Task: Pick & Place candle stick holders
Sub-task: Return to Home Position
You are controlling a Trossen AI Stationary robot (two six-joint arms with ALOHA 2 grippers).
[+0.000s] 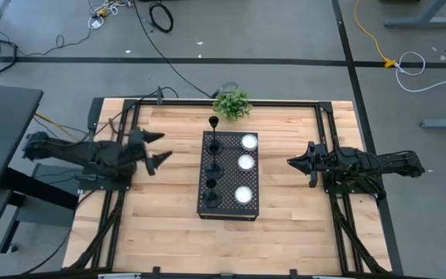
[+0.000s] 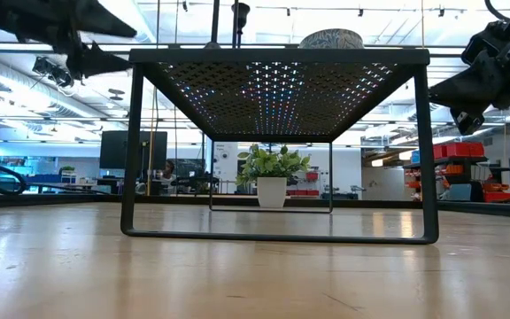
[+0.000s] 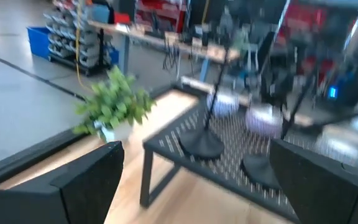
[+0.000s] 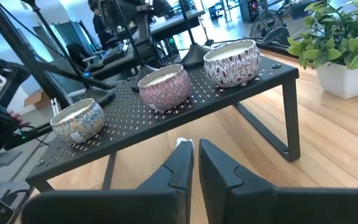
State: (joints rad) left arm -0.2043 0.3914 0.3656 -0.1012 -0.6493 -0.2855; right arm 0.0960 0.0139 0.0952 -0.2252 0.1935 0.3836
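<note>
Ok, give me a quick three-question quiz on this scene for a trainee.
1. True or false: the left claw or the right claw grips one of the candle stick holders.
2. What stands on the table beyond the shelf's far end? A) plant B) cardboard box C) mug
3. How many candles sit on the shelf?
Key: 1 false, both claws are empty, off to either side of the shelf; 2 A; 3 three.

Overhead, table-level and both wrist cameras all share the black perforated shelf.
</note>
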